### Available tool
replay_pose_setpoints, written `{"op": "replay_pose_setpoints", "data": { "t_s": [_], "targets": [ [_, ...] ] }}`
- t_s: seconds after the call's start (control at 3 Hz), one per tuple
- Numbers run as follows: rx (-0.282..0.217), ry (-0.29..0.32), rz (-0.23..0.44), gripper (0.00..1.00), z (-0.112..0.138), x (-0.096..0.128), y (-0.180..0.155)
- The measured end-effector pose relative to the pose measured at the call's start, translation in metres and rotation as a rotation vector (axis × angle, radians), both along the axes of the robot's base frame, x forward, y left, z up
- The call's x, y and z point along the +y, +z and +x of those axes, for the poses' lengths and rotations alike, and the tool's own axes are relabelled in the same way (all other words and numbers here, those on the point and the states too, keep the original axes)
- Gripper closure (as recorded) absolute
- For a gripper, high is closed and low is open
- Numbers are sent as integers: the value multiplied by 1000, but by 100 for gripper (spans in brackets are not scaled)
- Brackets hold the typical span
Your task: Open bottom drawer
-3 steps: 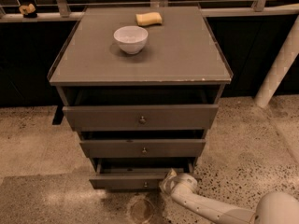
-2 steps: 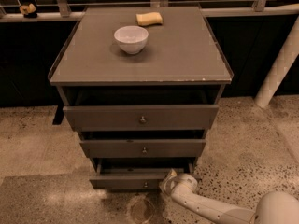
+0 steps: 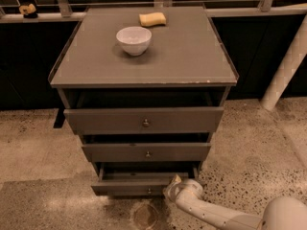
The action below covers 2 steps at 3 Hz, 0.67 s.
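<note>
The bottom drawer is the lowest, shortest grey-brown front of the cabinet, with a tiny brass knob at its centre. It stands pulled out a little, showing a strip of grey inside. My white arm reaches in from the lower right. My gripper is at the drawer front's right end, just right of the knob, close against the front.
Above are the middle drawer and the top drawer, both slightly out. On the cabinet top stand a white bowl and a yellow sponge. A white post stands at the right. The floor is speckled stone.
</note>
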<state>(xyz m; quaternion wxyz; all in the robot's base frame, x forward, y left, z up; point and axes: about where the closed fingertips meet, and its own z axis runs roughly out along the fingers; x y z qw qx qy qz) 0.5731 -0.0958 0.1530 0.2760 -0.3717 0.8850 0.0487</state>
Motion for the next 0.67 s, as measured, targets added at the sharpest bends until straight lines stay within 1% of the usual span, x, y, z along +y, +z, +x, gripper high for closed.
{"op": "replay_pose_setpoints", "data": {
  "t_s": [0.33, 0.67],
  "targets": [
    [0, 0, 0, 100, 0, 0, 4],
    [21, 0, 8, 100, -12, -2, -1]
  ]
}}
